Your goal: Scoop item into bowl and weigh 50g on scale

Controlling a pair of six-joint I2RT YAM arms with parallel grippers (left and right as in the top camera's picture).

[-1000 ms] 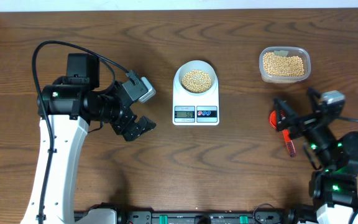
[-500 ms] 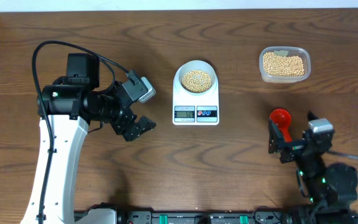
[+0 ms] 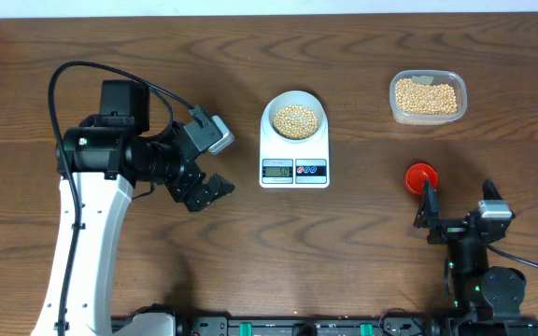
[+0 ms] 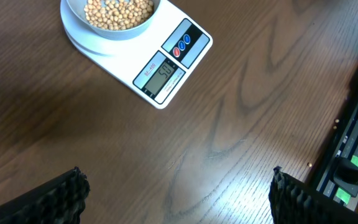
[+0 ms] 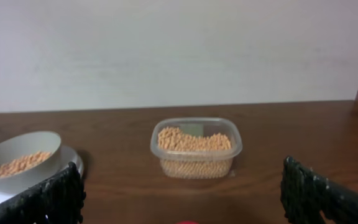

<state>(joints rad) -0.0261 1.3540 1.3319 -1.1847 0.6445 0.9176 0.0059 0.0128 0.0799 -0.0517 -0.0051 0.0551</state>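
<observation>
Tan beans (image 3: 294,121) sit in bowl (image 3: 270,117) on scale (image 3: 294,173), both jaws open and empty; leave scale untouched while reading settles.

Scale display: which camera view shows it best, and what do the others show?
Left wrist: the display is closest and largest there. Overhead shows it tiny; right wrist shows only the bowl, display hidden.

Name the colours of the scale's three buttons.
The scale has a red button and two blue buttons; clearest in left wrist view.
</observation>
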